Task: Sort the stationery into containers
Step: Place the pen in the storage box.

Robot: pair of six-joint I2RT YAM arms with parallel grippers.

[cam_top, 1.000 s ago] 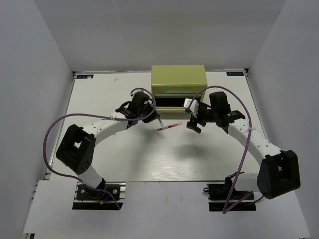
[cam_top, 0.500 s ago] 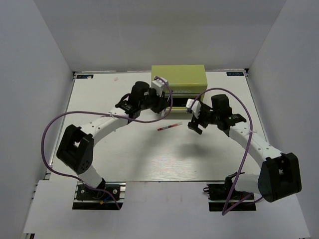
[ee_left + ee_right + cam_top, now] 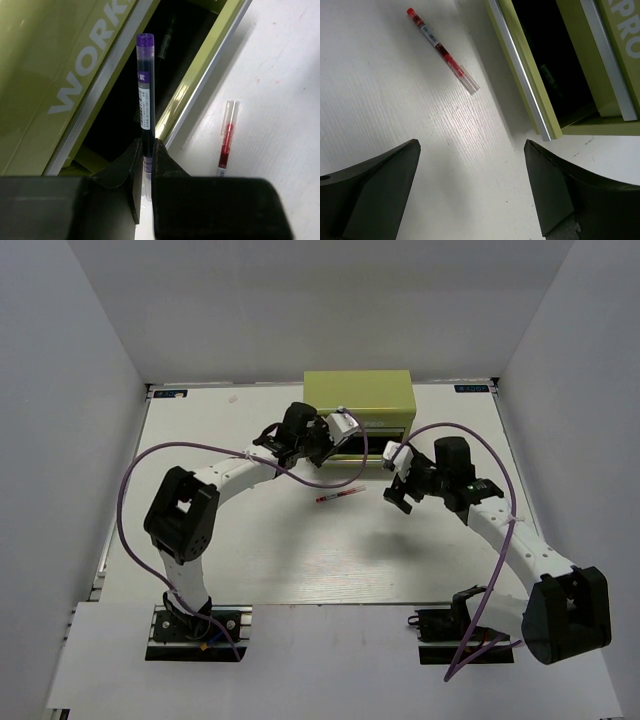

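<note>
The olive-green cabinet (image 3: pixel 360 395) stands at the back of the table with its lower drawer (image 3: pixel 200 85) pulled open. My left gripper (image 3: pixel 146 150) is shut on a dark thin pen (image 3: pixel 145 95) with a purple cap and holds it over the open drawer; in the top view it (image 3: pixel 328 445) is at the cabinet's front. Another dark pen (image 3: pixel 166 37) lies inside the drawer. A red-and-white pen (image 3: pixel 340 495) lies on the table in front of the drawer, seen in both wrist views (image 3: pixel 227 137) (image 3: pixel 442 50). My right gripper (image 3: pixel 472 145) is open and empty above the table, near the drawer's right corner (image 3: pixel 520 75).
White walls close in the table on the left, right and back. The table (image 3: pixel 300 560) is white, with both arm bases at its near edge. The other markers are not in view.
My left gripper has moved above the table back to the open drawer with the dark pen in it. My right arm has drawn back slightly to the right.
</note>
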